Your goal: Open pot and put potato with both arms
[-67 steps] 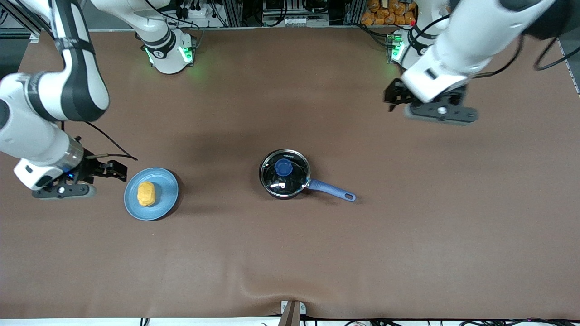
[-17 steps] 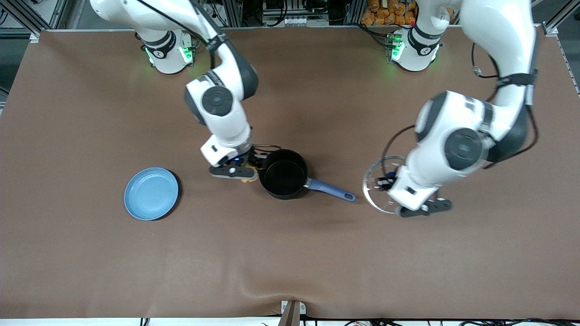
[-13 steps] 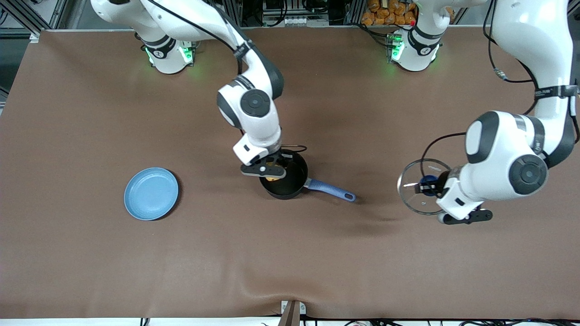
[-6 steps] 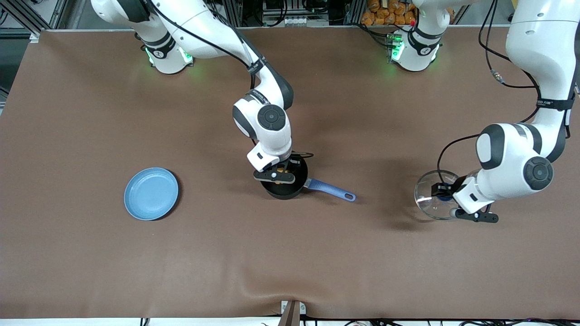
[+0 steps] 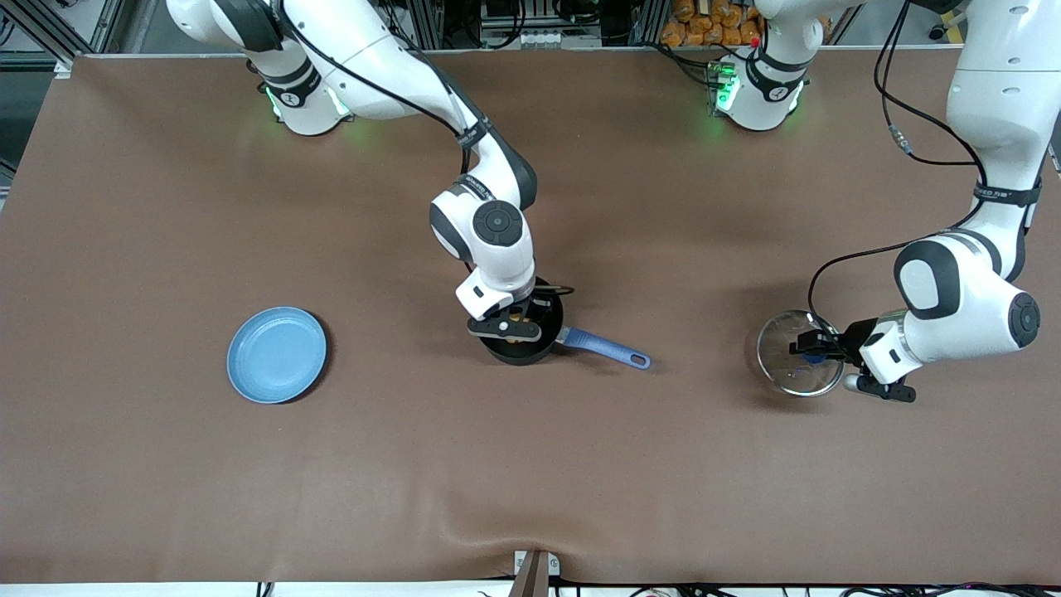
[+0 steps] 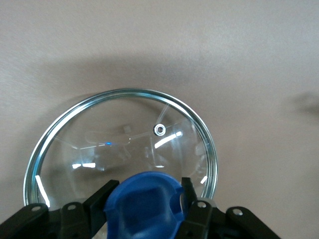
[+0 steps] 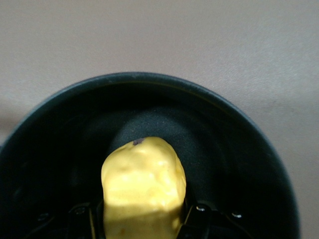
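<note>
The black pot (image 5: 539,347) with its blue handle (image 5: 605,349) stands open in the middle of the table. My right gripper (image 5: 515,320) hangs just inside the pot's mouth, shut on the yellow potato (image 5: 519,316). In the right wrist view the potato (image 7: 143,181) sits between the fingers of the right gripper (image 7: 142,219), above the pot's dark floor (image 7: 224,164). My left gripper (image 5: 814,351) is shut on the blue knob (image 6: 145,201) of the glass lid (image 5: 786,358), low over the table toward the left arm's end. I cannot tell whether the lid (image 6: 124,134) touches the table.
A flat light-blue plate (image 5: 276,355) with nothing on it lies toward the right arm's end. The brown table cover has a wrinkle near its front edge (image 5: 530,539). Cables and the arm bases line the back edge.
My right gripper has carried the potato from the plate to over the pot and lowered it. My left gripper has moved the lid farther toward the left arm's end and lowered it.
</note>
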